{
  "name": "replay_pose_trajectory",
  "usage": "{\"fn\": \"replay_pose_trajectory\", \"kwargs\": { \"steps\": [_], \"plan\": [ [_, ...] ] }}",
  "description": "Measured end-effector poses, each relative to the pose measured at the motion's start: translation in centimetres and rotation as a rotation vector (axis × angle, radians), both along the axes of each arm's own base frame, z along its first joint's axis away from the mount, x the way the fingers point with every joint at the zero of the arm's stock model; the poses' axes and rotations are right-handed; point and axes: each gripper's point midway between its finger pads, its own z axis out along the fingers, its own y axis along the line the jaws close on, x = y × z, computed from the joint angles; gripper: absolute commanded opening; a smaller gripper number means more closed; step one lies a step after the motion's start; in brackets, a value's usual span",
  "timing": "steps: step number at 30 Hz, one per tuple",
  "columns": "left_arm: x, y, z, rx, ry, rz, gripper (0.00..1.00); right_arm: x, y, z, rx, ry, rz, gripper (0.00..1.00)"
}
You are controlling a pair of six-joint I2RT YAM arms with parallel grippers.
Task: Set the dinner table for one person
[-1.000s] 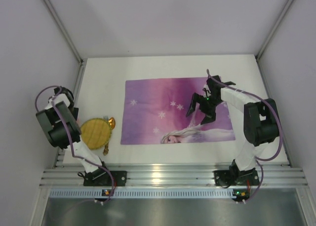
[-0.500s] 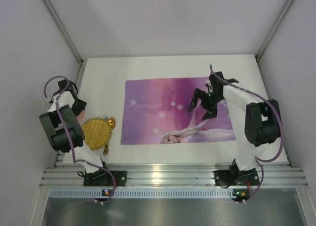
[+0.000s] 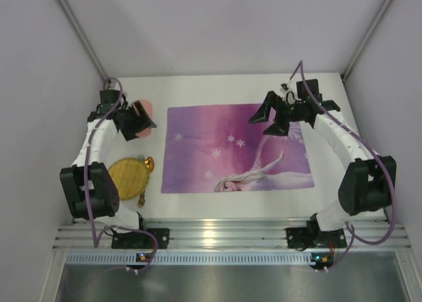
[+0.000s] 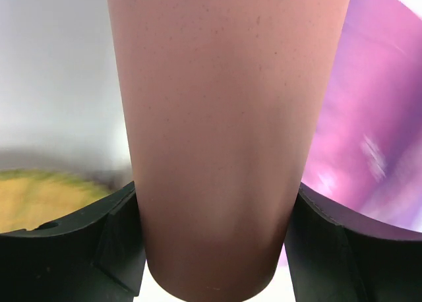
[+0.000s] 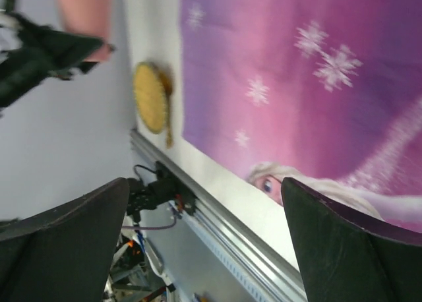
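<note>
My left gripper (image 3: 137,122) is shut on a pink cup (image 3: 142,111) and holds it above the white dinner table (image 3: 217,88), just left of the purple princess placemat (image 3: 224,144). In the left wrist view the cup (image 4: 217,117) fills the frame between both black fingers (image 4: 79,242). A yellow plate (image 3: 129,175) with gold cutlery (image 3: 146,165) beside it lies at the near left. My right gripper (image 3: 271,112) is open and empty above the placemat's far right part. In the right wrist view the placemat (image 5: 310,84), the plate (image 5: 151,97) and the cup (image 5: 84,12) show.
Pale grey panels wall the table on three sides. A silver aluminium rail (image 3: 224,236) runs along the near edge, with both arm bases bolted to it. The placemat lies flat in the middle of the table.
My left arm has swung from beside the plate to the far left and now holds the pink cup. My right gripper has moved farther back over the placemat.
</note>
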Motion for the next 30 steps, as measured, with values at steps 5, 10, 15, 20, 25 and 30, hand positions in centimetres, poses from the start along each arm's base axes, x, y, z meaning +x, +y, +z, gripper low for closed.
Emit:
{"fn": "replay_pose_trajectory", "kwargs": {
  "steps": [5, 10, 15, 20, 25, 30],
  "plan": [
    [-2.1, -11.9, 3.9, -0.278, -0.102, -0.439, 0.0, 0.8, 2.7, 9.2, 0.277, -0.26, 0.092, 1.0],
    [-6.4, -20.1, 8.9, -0.573, -0.154, -0.743, 0.0, 0.6, 4.1, 15.5, 0.488, -0.406, 0.181, 1.0],
    [-11.4, -24.8, 12.3, -0.751, -0.187, -0.931, 0.0, 0.6, 4.7, 18.7, 0.621, -0.448, 0.236, 1.0],
    [-16.0, -27.7, 12.8, -0.846, -0.162, -1.052, 0.0, 0.9, 5.5, 18.4, 0.717, -0.402, 0.251, 1.0],
    [-16.8, -28.8, 12.8, -0.873, -0.149, -1.069, 0.0, 0.0, 7.5, 17.6, 0.781, -0.322, 0.29, 1.0],
    [-16.5, -29.2, 13.0, -0.879, -0.168, -1.079, 0.0, -3.1, 9.6, 16.7, 0.817, -0.262, 0.365, 1.0]
  ]
}}
